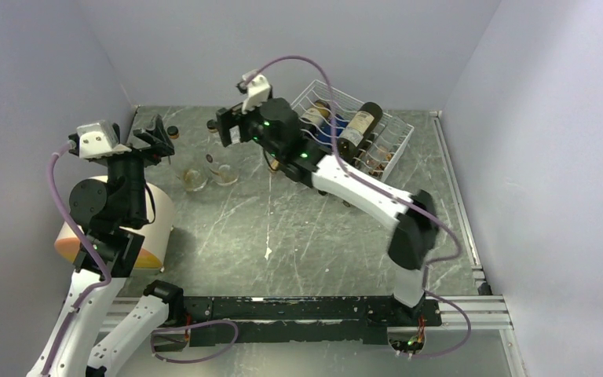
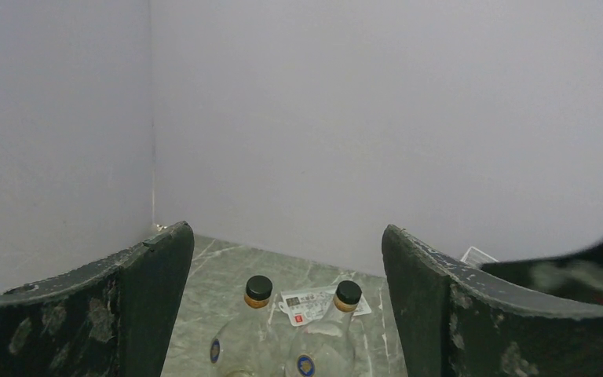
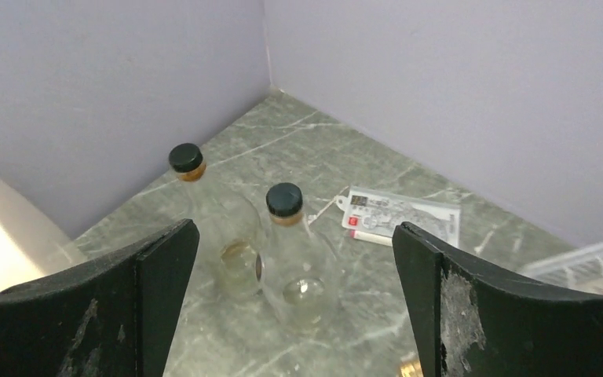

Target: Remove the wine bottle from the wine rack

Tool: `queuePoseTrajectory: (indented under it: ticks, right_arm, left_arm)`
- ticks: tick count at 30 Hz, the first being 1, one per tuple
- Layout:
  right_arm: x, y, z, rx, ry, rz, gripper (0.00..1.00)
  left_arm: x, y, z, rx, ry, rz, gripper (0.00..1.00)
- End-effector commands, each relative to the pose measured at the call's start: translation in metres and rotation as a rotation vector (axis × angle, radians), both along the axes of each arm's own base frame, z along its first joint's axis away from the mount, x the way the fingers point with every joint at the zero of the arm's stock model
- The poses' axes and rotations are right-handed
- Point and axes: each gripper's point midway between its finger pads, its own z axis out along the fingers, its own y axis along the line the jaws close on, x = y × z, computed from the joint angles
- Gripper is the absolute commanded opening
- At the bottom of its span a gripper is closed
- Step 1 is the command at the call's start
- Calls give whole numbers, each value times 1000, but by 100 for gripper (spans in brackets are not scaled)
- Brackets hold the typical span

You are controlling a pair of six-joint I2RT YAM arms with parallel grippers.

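The white wire wine rack (image 1: pixel 399 140) stands tilted at the back right; its edge shows in the right wrist view (image 3: pixel 581 255). Dark wine bottles lie in it, one with a cream label (image 1: pixel 359 126) and one further left (image 1: pixel 315 116). My right gripper (image 1: pixel 230 126) is open and empty, left of the rack, above the table. In its own view (image 3: pixel 289 228) the jaws stand wide apart over two clear flasks. A gold-capped bottle tip (image 3: pixel 411 366) shows at the bottom edge. My left gripper (image 1: pixel 155 131) is open and empty at the back left (image 2: pixel 286 236).
Two clear round flasks with black caps (image 1: pixel 196 179) (image 1: pixel 222 170) stand at the back left, also in the left wrist view (image 2: pixel 258 292) (image 2: pixel 348 295). A paper tag (image 3: pixel 401 214) lies behind them. A cream cylinder (image 1: pixel 159 220) lies at the left. Walls enclose three sides.
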Motion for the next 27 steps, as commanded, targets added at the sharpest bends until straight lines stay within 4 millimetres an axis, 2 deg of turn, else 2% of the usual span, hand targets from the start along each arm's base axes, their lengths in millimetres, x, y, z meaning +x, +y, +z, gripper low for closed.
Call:
queuePoseTrajectory:
  ticks: [1, 2, 3, 8, 11, 13, 15, 20, 24, 27]
  right_arm:
    - [-27, -59, -8, -71, 1, -59, 100]
    - [-30, -76, -7, -77, 0, -94, 100]
    - [-33, -95, -34, -129, 36, -131, 100]
    - [-36, -198, -107, -156, 234, -335, 100]
    - [-40, -244, -129, -111, 333, -418, 100]
    - [-41, -266, -127, -79, 346, -460, 100]
    - [-41, -281, -112, -60, 319, -487, 100]
    - [-39, -303, -77, -18, 262, -527, 100]
    - [-39, -308, -78, -6, 281, -531, 100]
    - [-42, -309, -81, -5, 294, -534, 100]
  left_arm:
    - [3, -2, 2, -7, -10, -14, 93]
    - [3, -3, 2, -8, -9, -18, 93]
    - [4, -4, 2, -7, -8, -24, 93]
    - [6, -11, 2, -10, -5, -62, 93]
    - [8, -14, -1, -13, 4, -70, 93]
    - [12, -16, -3, -11, 13, -79, 93]
    - [16, -21, -5, -8, 26, -96, 93]
    - [26, -38, -11, 14, 51, -172, 95]
    - [34, -61, -14, 53, 63, -283, 96]
    - [33, -91, -16, 95, 52, -439, 95]
